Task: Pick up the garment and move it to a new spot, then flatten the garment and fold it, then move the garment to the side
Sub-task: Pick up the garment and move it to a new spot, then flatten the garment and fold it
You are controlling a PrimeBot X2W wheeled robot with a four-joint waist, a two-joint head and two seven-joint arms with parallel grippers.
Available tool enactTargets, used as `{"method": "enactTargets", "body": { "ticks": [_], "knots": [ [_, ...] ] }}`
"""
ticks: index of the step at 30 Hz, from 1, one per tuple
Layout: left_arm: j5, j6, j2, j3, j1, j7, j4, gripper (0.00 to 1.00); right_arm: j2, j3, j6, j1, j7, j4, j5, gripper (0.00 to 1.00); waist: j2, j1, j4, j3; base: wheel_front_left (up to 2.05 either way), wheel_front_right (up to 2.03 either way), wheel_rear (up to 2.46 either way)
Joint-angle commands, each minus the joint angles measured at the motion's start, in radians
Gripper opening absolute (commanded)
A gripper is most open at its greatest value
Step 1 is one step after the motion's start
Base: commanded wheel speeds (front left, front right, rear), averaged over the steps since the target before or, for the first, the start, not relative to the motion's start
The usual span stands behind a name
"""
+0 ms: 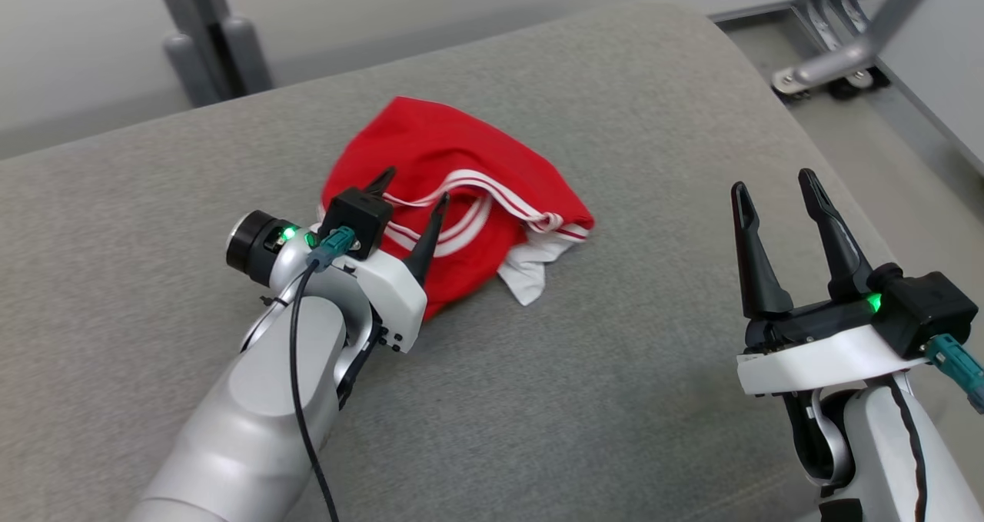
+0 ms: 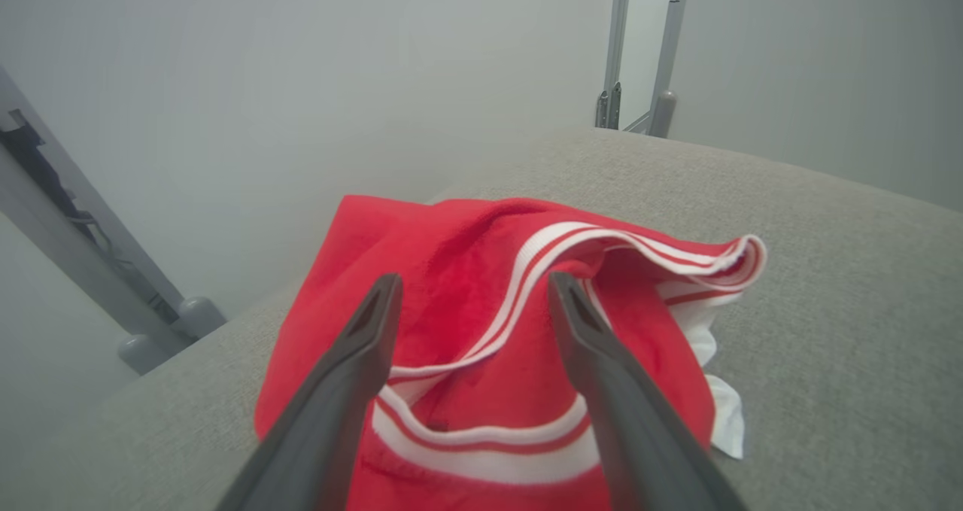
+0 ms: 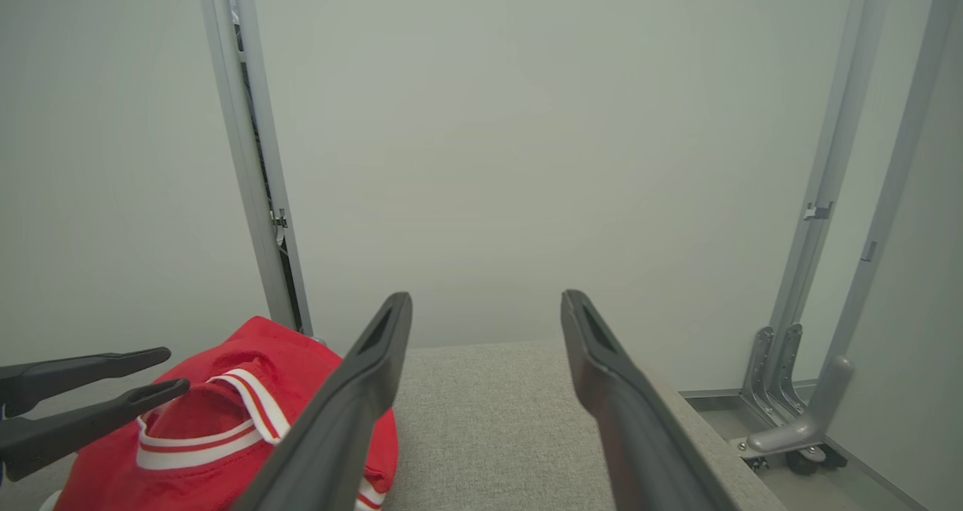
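So the red garment (image 1: pixel 461 145) is bunched in a heap near the middle of the grey surface (image 1: pixel 615 368), with its striped band (image 1: pixel 492 187) curled on top. The left claw (image 1: pixel 415 185) is spread wide right over that band, with nothing pinched. The right claw (image 1: pixel 773 181) is spread too and parked well apart to the right. Likely risk: if just the band or one layer gets nipped, the heap could be dragged into a worse tangle, or dropped mid-lift.

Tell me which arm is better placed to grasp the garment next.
Left, probably. The left end effector is open over the striped trim of the crumpled red garment. The right end effector, also open, stands apart over the grey cushion.
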Motion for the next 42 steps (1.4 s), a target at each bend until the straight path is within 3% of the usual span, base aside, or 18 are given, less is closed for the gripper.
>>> {"method": "enactTargets", "body": {
  "ticks": [1, 10, 13, 16, 19, 30, 38, 42],
  "knots": [
    [-0.007, -0.001, 0.010, 0.008, 0.015, -0.004, -0.006, 1.00, -0.005, 0.001, 0.001, 0.007, -0.003, 0.001, -0.003, 1.00, -0.0001, 0.0000, 0.042, -0.032, 0.00, 0.00, 0.00],
    [-0.024, 0.037, 0.055, 0.137, 0.153, -0.004, -0.223, 1.00, -0.006, -0.021, 0.001, 0.044, -0.003, 0.012, -0.044, 1.00, -0.0001, 0.0000, 0.201, -0.116, 0.00, 0.00, 0.00],
    [-0.022, 0.071, 0.074, 0.220, 0.224, -0.004, -0.335, 1.00, -0.006, -0.013, 0.001, 0.049, -0.003, 0.013, -0.050, 1.00, -0.0001, 0.0000, 0.241, -0.131, 0.00, 0.00, 0.00],
    [0.049, 0.131, 0.113, 0.300, 0.309, -0.004, -0.490, 1.00, -0.006, 0.004, 0.001, 0.058, -0.003, 0.009, -0.053, 1.00, -0.0001, 0.0000, 0.272, -0.142, 0.00, 0.00, 0.00],
    [0.068, 0.158, 0.088, 0.384, 0.431, -0.003, -0.603, 1.00, -0.006, -0.001, 0.001, 0.076, -0.003, 0.011, -0.055, 1.00, -0.0001, 0.0000, 0.303, -0.160, 0.00, 0.00, 0.00],
    [0.160, 0.120, 0.002, 0.499, 0.699, -0.003, -0.706, 1.00, -0.007, 0.023, 0.001, 0.123, -0.003, 0.045, -0.073, 1.00, -0.0001, 0.0000, 0.373, -0.197, 0.00, 0.00, 0.00],
    [0.190, 0.077, -0.009, 0.532, 0.683, -0.004, -0.697, 1.00, -0.025, 0.064, 0.001, 0.102, -0.003, 0.058, -0.058, 1.00, -0.0001, 0.0000, 0.425, -0.187, 0.00, 0.00, 0.00],
    [0.193, 0.069, -0.012, 0.532, 0.686, -0.004, -0.690, 1.00, -0.062, 0.106, 0.000, 0.054, -0.003, 0.176, -0.025, 1.00, -0.0001, 0.0000, 0.447, -0.170, 0.00, 0.00, 0.00]
  ]
}}
